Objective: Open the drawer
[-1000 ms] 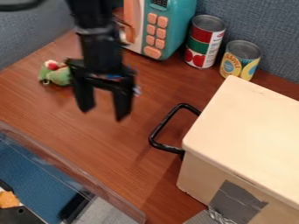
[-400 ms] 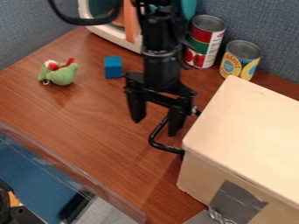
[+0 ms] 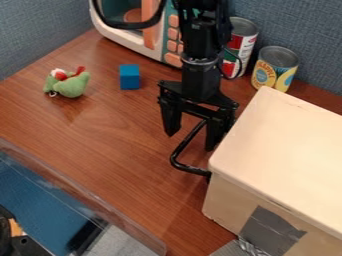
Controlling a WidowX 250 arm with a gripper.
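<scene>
The black gripper [image 3: 191, 142] hangs over the drawer's black handle [image 3: 179, 155], its fingers apart. In the camera view one finger stands left of the handle's bar, and the other is between the bar and the box, partly covering the handle's upper part. Whether the gripper touches the handle I cannot tell. The handle sticks out from the left side of the cream box [image 3: 284, 145], which sits at the right; the drawer's front is hidden beneath the lid's edge.
On the wooden table [image 3: 100, 135] are a green plush toy [image 3: 69, 86] and a blue block [image 3: 129, 77]. A toy microwave [image 3: 157, 42], a red can [image 3: 242, 42] and a yellow can [image 3: 274, 69] stand at the back. A clear ledge [image 3: 87, 200] borders the front left.
From the left, beside the plush toy, the gripper has moved right to the handle, uncovering the blue block. Its fingers stay apart. The box and handle have not moved.
</scene>
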